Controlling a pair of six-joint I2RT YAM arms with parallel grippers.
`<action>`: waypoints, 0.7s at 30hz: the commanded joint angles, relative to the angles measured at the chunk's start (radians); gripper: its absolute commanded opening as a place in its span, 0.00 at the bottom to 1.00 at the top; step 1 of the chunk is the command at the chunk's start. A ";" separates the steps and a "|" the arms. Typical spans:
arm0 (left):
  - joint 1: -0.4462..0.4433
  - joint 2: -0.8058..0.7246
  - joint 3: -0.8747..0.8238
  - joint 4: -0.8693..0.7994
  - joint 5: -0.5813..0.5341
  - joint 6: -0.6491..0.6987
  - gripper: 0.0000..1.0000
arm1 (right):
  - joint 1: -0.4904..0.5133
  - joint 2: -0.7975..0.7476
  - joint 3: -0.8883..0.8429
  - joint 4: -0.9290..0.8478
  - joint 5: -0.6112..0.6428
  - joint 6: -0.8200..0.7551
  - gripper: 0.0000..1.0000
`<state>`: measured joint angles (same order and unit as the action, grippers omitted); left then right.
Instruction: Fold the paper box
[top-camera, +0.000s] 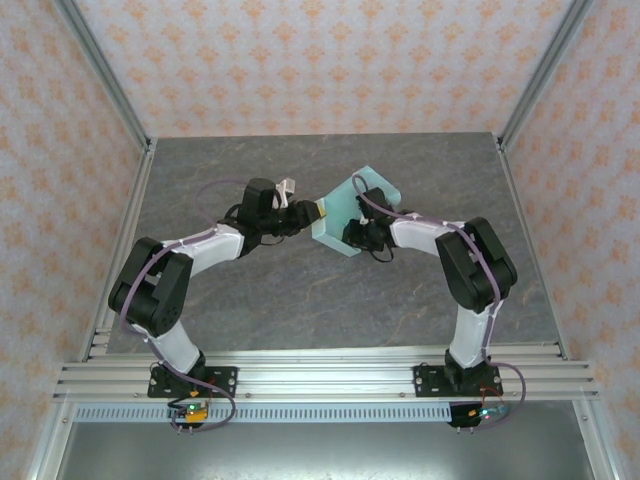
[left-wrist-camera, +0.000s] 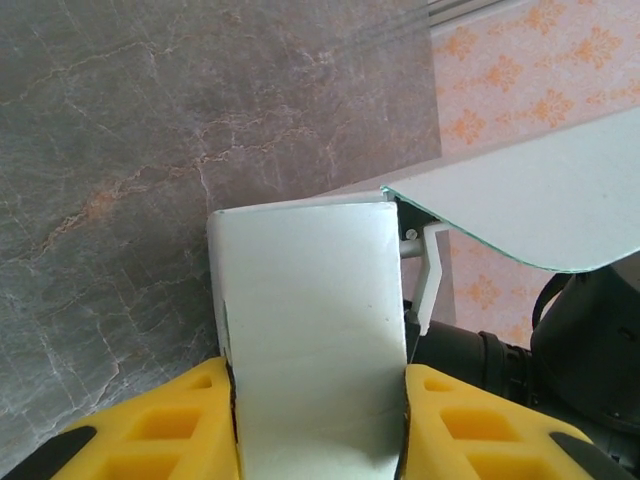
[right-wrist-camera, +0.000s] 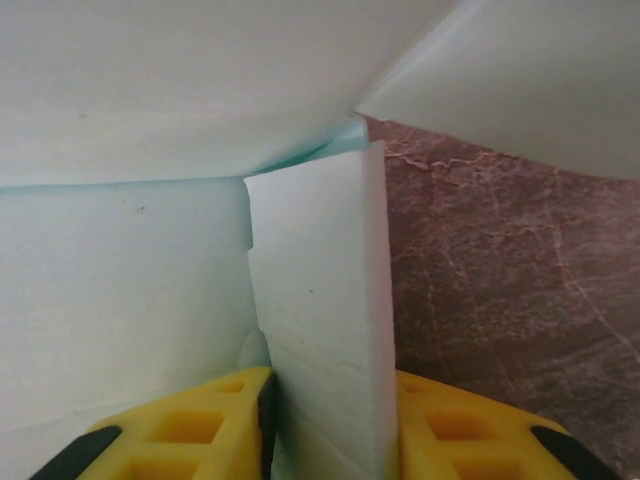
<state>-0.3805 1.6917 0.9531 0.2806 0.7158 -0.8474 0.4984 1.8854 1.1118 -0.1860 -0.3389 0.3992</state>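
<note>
The paper box (top-camera: 352, 205), pale mint card and partly folded, rests on the middle of the grey table between both arms. My left gripper (top-camera: 318, 212) reaches in from the left and is shut on the box's left end. In the left wrist view a pale wall of the box (left-wrist-camera: 310, 300) is pinched between the yellow fingers (left-wrist-camera: 160, 430), with a curved flap (left-wrist-camera: 540, 210) beyond it. My right gripper (top-camera: 352, 232) comes in from the right, part open around a narrow upright panel (right-wrist-camera: 325, 300) between its yellow fingers (right-wrist-camera: 460, 430). Larger mint panels (right-wrist-camera: 120, 280) rise behind and above.
The grey marble table (top-camera: 300, 300) lies under the box. An aluminium rail (top-camera: 320, 375) carrying the arm bases runs along the near edge. Metal frame posts (top-camera: 105, 80) and patterned walls close off the sides and back. The right arm's dark wrist (left-wrist-camera: 590, 340) sits close beside the left gripper.
</note>
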 joint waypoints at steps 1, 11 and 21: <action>-0.024 0.014 0.029 0.029 0.032 0.015 0.34 | 0.053 0.072 0.052 -0.036 0.129 -0.020 0.34; -0.038 0.042 0.027 0.045 0.011 -0.003 0.33 | 0.131 0.152 0.134 -0.169 0.340 -0.028 0.30; -0.040 0.040 0.028 0.010 0.010 0.015 0.35 | 0.137 0.120 0.135 -0.229 0.479 -0.024 0.32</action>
<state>-0.3790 1.7134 0.9661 0.3195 0.6529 -0.8474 0.6144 1.9553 1.2530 -0.3523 0.0326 0.4023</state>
